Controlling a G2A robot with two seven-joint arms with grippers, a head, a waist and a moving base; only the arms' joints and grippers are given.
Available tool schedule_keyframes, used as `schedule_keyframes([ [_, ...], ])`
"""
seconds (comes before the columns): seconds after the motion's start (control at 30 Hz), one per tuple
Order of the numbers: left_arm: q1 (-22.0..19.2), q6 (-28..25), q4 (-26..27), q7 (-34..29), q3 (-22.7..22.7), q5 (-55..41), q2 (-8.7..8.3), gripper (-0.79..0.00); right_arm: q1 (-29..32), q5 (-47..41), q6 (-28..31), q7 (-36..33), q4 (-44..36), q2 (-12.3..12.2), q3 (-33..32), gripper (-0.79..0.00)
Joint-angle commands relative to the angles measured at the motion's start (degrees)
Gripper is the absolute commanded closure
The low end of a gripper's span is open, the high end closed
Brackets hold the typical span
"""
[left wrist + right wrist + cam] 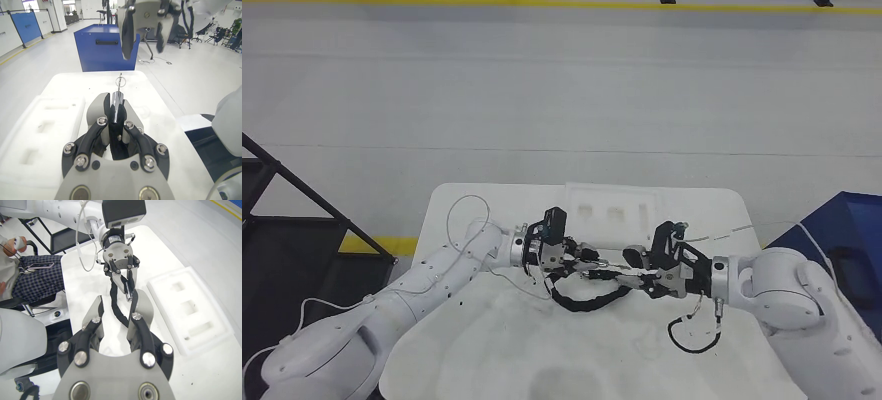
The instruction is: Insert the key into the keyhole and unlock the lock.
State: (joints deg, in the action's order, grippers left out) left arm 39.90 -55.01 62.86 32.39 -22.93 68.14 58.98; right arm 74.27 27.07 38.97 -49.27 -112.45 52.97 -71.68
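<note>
So the white foam tray [213, 302] sits at the table's [147, 106] far edge with three rectangular cutouts, and one has a tiny dark speck in it. The left hand [115, 108] is pinching the chrome lock [116, 97] up off the table, and its black cable [117, 311] droops down in a loop. The key [119, 86] pokes out of the lock's free end, with its ring hanging on it. The right hand [118, 296] faces it with fingers partly open, holding nothing. The lock's tip is just beside one of its fingers [139, 298], but I can't tell if they touch. There's a sticker on the left wrist, too small to read.
</note>
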Motion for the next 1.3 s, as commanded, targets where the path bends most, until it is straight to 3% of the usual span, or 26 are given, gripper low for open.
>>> schedule_keyframes([
  [0.0, 0.68, 1.45, -0.66, -1.61, -0.34, 0.14, 0.11, 0.000, 0.28, -0.97, -0.34, -0.60, -0.03, -0.20, -0.69, -0.785],
  [0.5, 4.08, 2.80, -7.80, -5.12, -1.85, 1.56, 1.55, 0.000, 2.06, -1.40, -0.84, 0.49, 0.04, -0.86, -1.53, -0.785],
  [1.0, 5.04, 1.60, -14.91, -3.85, -0.60, 5.54, 4.85, 0.000, 2.47, -1.14, -1.11, 1.61, -0.36, -1.35, -2.18, -0.785],
  [1.07, 4.92, 1.59, -15.56, -3.71, -0.55, 6.02, 5.26, -0.379, 2.33, -1.01, -1.20, 1.62, -0.40, -1.38, -1.96, -0.785],
  [1.1, 4.83, 1.42, -15.92, -3.89, -0.47, 6.37, 5.45, -0.653, 2.22, -0.97, -1.24, 1.58, -0.37, -1.38, -1.80, -0.785],
  [1.13, 4.77, 0.88, -16.25, -4.19, -0.37, 6.54, 5.64, -0.785, 2.07, -0.84, -1.22, 1.54, -0.35, -1.39, -1.64, -0.785],
  [1.27, 4.38, -1.22, -17.31, -5.14, -0.50, 5.92, 6.36, -0.785, 1.13, 0.32, -1.90, 0.26, 0.26, -1.43, -0.83, -0.785],
])
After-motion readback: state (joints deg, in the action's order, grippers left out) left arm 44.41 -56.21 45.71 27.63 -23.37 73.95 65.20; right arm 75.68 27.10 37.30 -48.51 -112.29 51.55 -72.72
